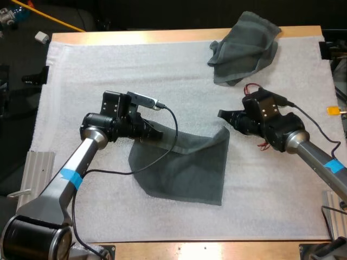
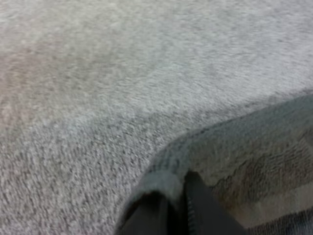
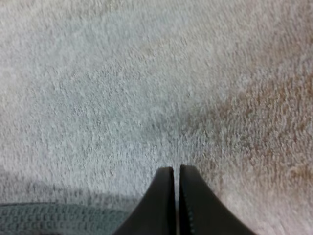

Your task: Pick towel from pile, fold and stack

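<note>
**Towel corner pinched at mat centre**

Across the table, a white mat point(image 1: 108, 65). On its middle, a dark grey-green flat towel point(image 1: 190, 168), one corner lifted. By the far right edge, a crumpled towel point(image 1: 244, 49). At the flat towel's far left corner, left gripper point(image 1: 156, 133) clamped on the cloth. Just beside the lifted corner, right gripper point(image 1: 222, 115), fingers point(image 3: 195, 205) pressed together on nothing.

Matt terry-cloth towel point(image 1: 184, 168), fuzzy mat point(image 1: 108, 70)
</note>
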